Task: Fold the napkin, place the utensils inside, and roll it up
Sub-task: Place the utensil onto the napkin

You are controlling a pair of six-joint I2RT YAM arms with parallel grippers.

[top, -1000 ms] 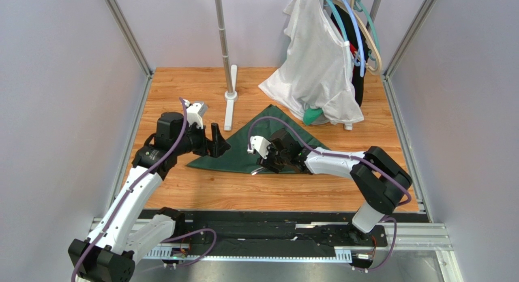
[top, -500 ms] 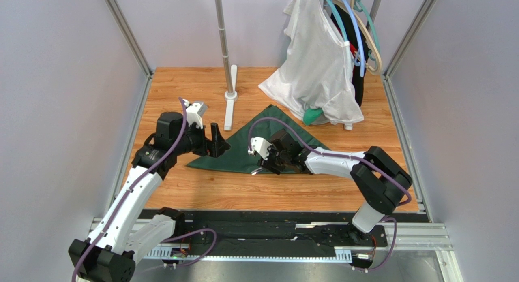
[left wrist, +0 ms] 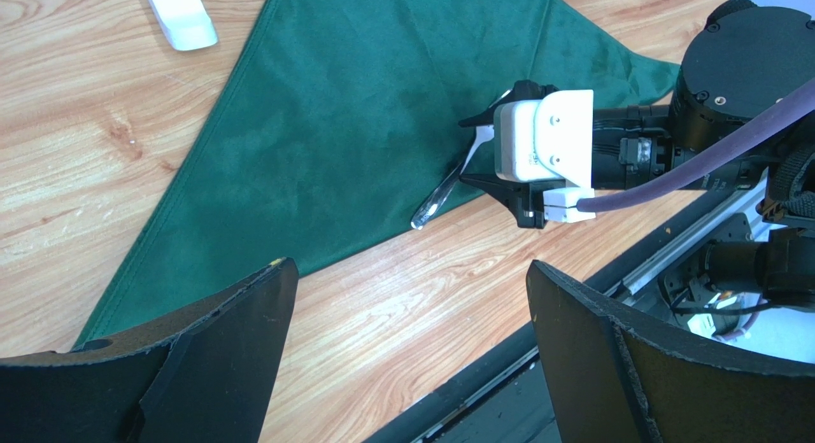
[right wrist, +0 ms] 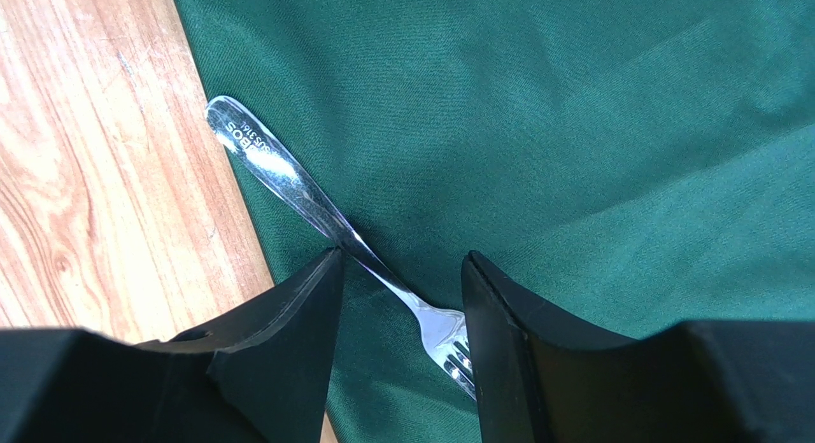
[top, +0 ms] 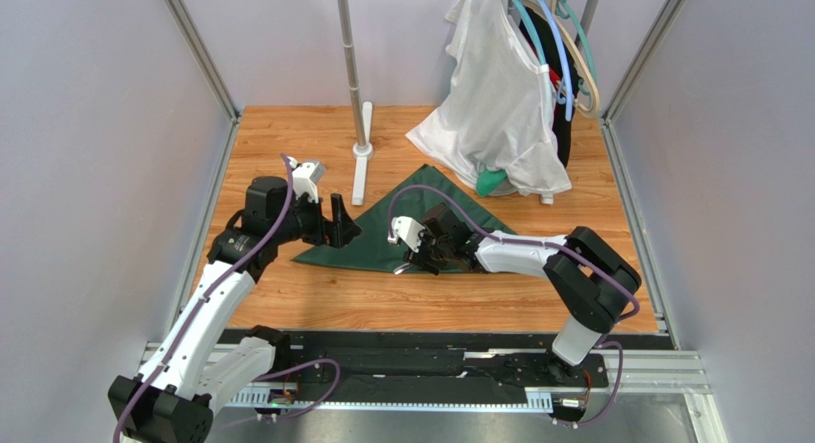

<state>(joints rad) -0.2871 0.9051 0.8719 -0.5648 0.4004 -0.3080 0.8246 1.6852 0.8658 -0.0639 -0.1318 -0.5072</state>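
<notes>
1. Napkin [top: 378, 241]: dark green cloth folded to a triangle, flat on the wooden worktop [top: 287, 137]; the long edge faced the arms and the apex pointed away
2. Fork [right wrist: 287, 187]: the one utensil in view, resting on the napkin beside the long edge and slanted to it; the handle end reached the hem and the tines lay further in on the cloth
3. Right tool [right wrist: 397, 271]: set low over the fork, fingers partly spread, one on each side of the neck; the gap was wider than the neck, and contact with the metal could not be told
4. Left tool [left wrist: 407, 271]: fingers spread wide, holding nothing, poised above the napkin's left corner
5. Surroundings: a white garment [top: 497, 99] hung on hangers at the far right; the white foot [left wrist: 180, 18] of a stand lay just beyond the napkin
</notes>
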